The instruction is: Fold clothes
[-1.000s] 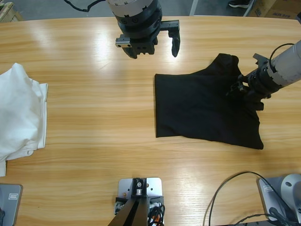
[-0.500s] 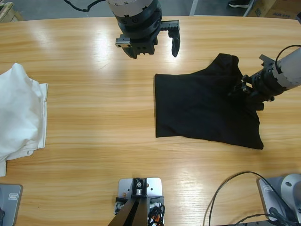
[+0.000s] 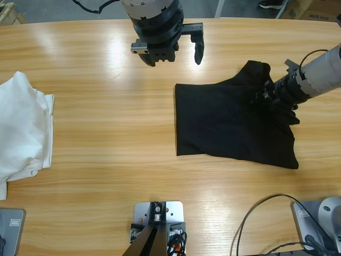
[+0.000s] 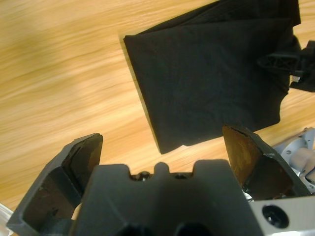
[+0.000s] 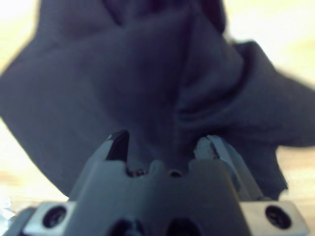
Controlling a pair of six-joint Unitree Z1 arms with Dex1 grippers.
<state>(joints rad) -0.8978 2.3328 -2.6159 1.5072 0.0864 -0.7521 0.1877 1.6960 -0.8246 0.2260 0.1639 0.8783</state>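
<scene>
A black shirt (image 3: 229, 122) lies folded flat on the right half of the wooden table, with a bunched corner at its upper right. My right gripper (image 3: 269, 96) comes in from the right edge and is shut on that bunched fabric (image 5: 147, 73); a ridge of cloth sits between its jaws (image 5: 165, 142). My left gripper (image 3: 170, 50) hangs open above the table's far edge, up and left of the shirt, holding nothing. Looking along it, the left wrist view shows the shirt (image 4: 211, 73) beyond the spread jaws (image 4: 160, 142).
A pile of white clothes (image 3: 24, 128) lies at the table's left edge. Bare wood (image 3: 117, 117) stretches between that pile and the black shirt. The right gripper (image 4: 283, 61) also shows in the left wrist view at the shirt's edge.
The right gripper drew slightly right, then came back left and up over the shirt's bunched corner. The shirt's outline barely changed. The left arm held still.
</scene>
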